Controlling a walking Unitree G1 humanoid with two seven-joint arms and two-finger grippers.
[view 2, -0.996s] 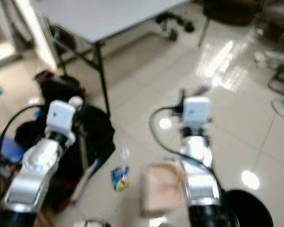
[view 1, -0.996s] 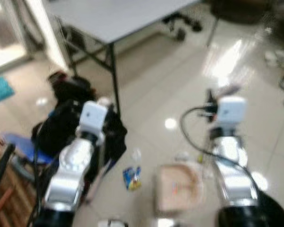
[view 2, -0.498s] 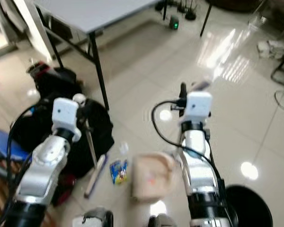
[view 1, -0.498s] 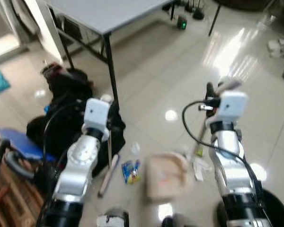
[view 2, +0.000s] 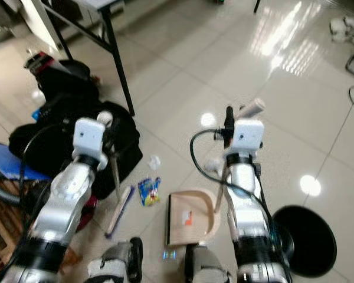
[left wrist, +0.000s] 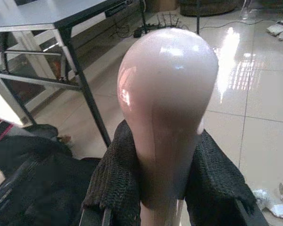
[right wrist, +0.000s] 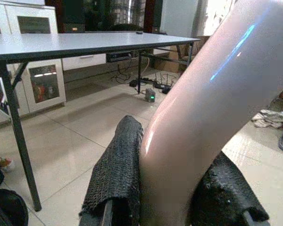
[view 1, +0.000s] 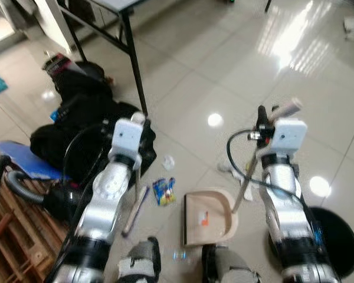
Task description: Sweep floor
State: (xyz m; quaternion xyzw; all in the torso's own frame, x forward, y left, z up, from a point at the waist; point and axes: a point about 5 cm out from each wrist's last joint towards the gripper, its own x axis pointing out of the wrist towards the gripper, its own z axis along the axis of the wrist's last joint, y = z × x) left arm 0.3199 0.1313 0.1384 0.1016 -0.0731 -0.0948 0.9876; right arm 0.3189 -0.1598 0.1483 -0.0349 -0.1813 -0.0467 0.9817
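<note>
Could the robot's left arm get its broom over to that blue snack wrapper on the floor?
Probably yes. The left gripper is shut on the broom, whose head rests on the tile just beside the blue wrapper. Nothing lies between them; the dustpan sits on the wrapper's far side.

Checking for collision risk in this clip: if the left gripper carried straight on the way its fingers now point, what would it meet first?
Probably the black table leg. The left gripper, shut on the broom handle, points over the black bags toward it; the handle's knob hides the exact line, so depth is uncertain.

A black bag lies on the left beside a table leg. A black round bin stands near right.
</note>
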